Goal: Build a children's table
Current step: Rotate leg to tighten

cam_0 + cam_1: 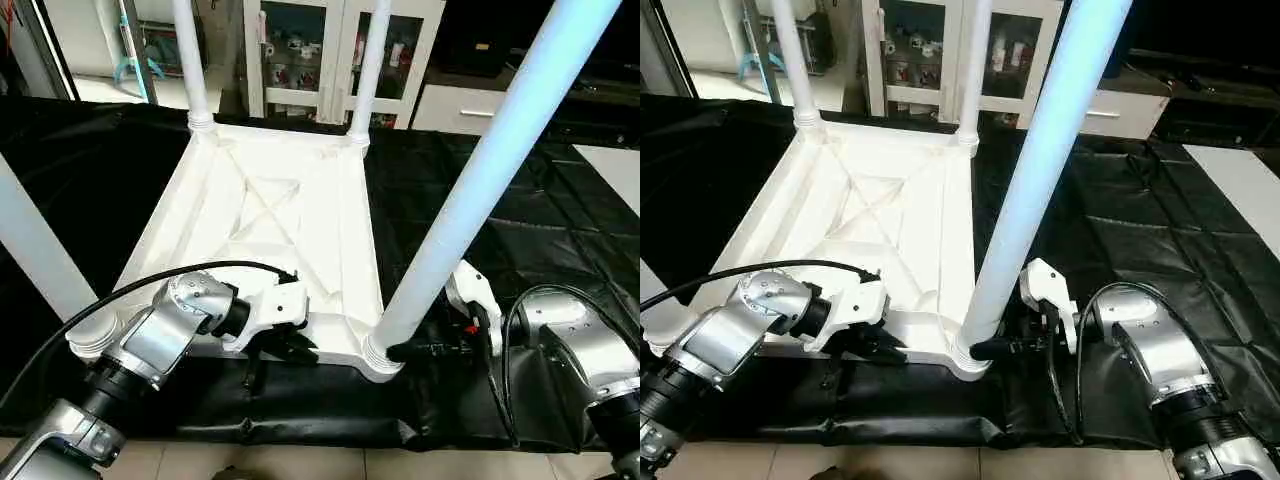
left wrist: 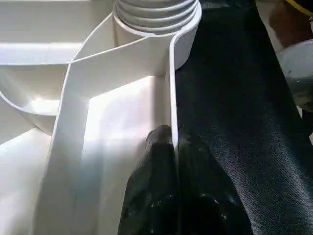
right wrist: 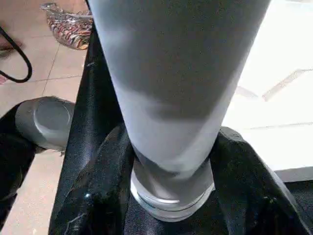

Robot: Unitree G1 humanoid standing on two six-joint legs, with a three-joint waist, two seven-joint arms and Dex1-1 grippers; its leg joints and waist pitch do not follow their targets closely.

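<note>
Children's table (image 1: 290,230) upside down, four legs (image 1: 480,190) upright, two hands (image 1: 285,345) alongside.

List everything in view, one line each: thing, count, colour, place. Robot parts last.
Top: one, white, upside down on the cloth, ribbed underside up.
Legs: four, white, standing up from the top's corners.
Cloth: one, black, covering the work table.
Cabinet: one, white with glass doors, behind the work table.
Floor: pale tiles, along the near edge.
Left tool: one, black fingers, shut on the top's near rim.
Right tool: one, black fingers either side of the near right leg's base.
Forearms: two, silver, at the near corners.
</note>
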